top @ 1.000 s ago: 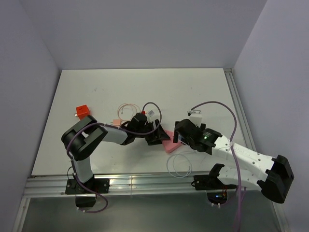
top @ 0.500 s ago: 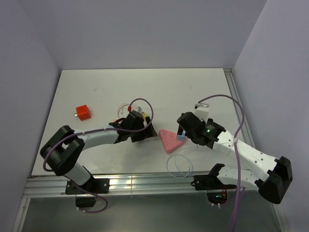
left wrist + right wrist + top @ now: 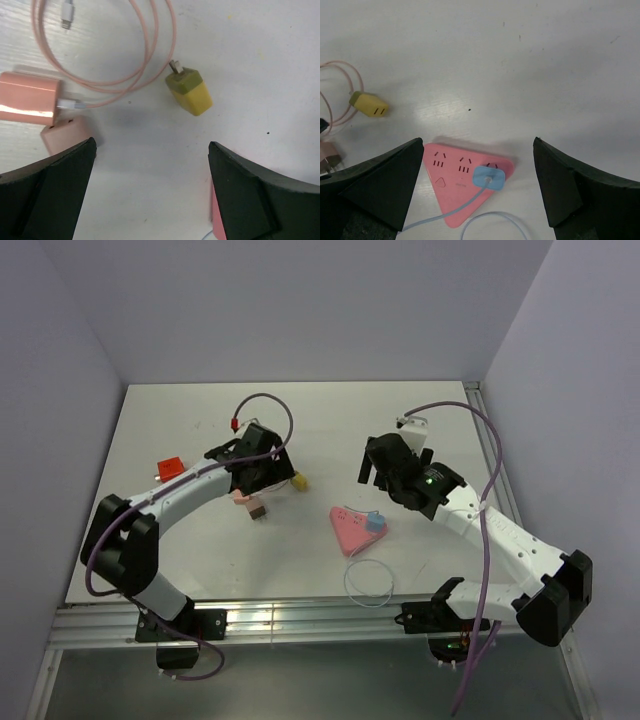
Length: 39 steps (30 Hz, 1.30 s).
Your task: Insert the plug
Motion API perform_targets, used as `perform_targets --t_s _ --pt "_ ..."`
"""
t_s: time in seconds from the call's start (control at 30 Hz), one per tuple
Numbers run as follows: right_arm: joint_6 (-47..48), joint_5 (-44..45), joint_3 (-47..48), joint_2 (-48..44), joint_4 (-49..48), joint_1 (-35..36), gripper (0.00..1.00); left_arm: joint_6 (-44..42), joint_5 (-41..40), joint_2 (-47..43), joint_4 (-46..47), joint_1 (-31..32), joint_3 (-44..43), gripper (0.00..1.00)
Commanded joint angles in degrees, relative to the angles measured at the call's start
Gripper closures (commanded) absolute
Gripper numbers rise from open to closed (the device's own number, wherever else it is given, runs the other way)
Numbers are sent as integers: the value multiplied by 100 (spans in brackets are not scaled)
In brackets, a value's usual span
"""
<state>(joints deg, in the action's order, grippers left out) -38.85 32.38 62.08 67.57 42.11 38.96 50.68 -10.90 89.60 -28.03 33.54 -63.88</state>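
The blue plug (image 3: 489, 177) sits on a corner socket of the pink triangular strip (image 3: 451, 200) on the worktop (image 3: 545, 60). The right gripper (image 3: 477, 150) hovers above it, jaws wide apart and empty; the left gripper (image 3: 152, 195), jaws likewise spread, hangs over a yellow adapter (image 3: 191, 92)

A light-blue plug (image 3: 489, 178) sits in a corner socket of the flat pink triangular power strip (image 3: 457, 192).

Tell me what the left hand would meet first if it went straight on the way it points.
Probably the bare table: the open left hand points down at it, and the yellow plug lies a little beyond, slightly right. Depth is unclear.
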Motion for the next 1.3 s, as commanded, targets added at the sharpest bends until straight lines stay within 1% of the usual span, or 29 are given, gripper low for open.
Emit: perform_targets --t_s 0.0,0.07,0.1,0.17,0.27,0.43,0.53,0.63,0.67,0.73,0.77,0.83,0.87,0.9,0.93,1.03,1.07,1.13,1.17,1.2,1.23,1.27 --pt "238 -13 -239 -296 -457 -20 3 -137 551 460 -107 -32 -466 0" --pt "255 -30 -319 -420 -502 -37 3 -49 711 733 -97 -32 -695 1" --pt "264 -30 -372 -559 -510 -29 3 64 842 1013 -141 -32 -931 1" --pt "247 -4 -399 -692 -449 -29 3 258 782 1295 -429 -40 -1309 1" --pt "229 23 -469 -964 -449 -29 3 653 659 1700 -651 -40 -1618 2" --pt "246 -22 -715 -1343 -537 -29 4 1119 519 2052 -484 -40 -1698 1" --pt "246 31 -707 -1413 -405 -29 3 1225 650 2289 -397 -49 -1839 5" --pt "255 -30 -741 -1501 -423 -29 4 1243 720 2413 -168 -58 -1839 16" --pt "264 -56 -750 -1553 -423 -29 4 1217 773 2482 -98 -67 -1848 26" --pt "246 -109 -742 -1571 -379 -29 4 1147 852 2536 16 -102 -1857 40" --pt "229 -118 -733 -1589 -361 -29 4 1129 904 2562 43 -111 -1839 57" --pt "238 -135 -750 -1624 -335 -38 4 1076 975 2501 279 -146 -1664 71" --pt "264 -196 -794 -1650 -335 -29 4 1067 1036 2405 359 -155 -1585 87" --pt "264 -214 -812 -1668 -326 -20 4 1032 1046 2326 499 -181 -1497 95" --pt "290 -241 -821 -1686 -326 -29 4 1023 1133 2229 701 -198 -1279 100" --pt "526 -521 -856 -1773 -343 -29 4 979 1361 1702 974 -243 -857 100" --pt "606 -627 -847 -1869 -378 -29 4 988 1493 1370 1114 -243 -768 100" --pt "886 -1066 -864 -2115 -605 -29 5 1075 1923 869 1194 -251 -522 100" --pt "1001 -1259 -891 -2212 -729 -29 7 1250 2090 701 1282 -251 -451 100" --pt "1115 -1800 -926 -2326 -904 -20 8 1391 2535 534 1396 -251 -354 100" --pt "1264 -2066 -978 -2432 -1298 -20 9 1566 2749 375 1510 -243 -136 100" --pt "1344 -2426 -1109 -2650 -1545 -20 9 2073 2968 69 1676 -251 5 100"
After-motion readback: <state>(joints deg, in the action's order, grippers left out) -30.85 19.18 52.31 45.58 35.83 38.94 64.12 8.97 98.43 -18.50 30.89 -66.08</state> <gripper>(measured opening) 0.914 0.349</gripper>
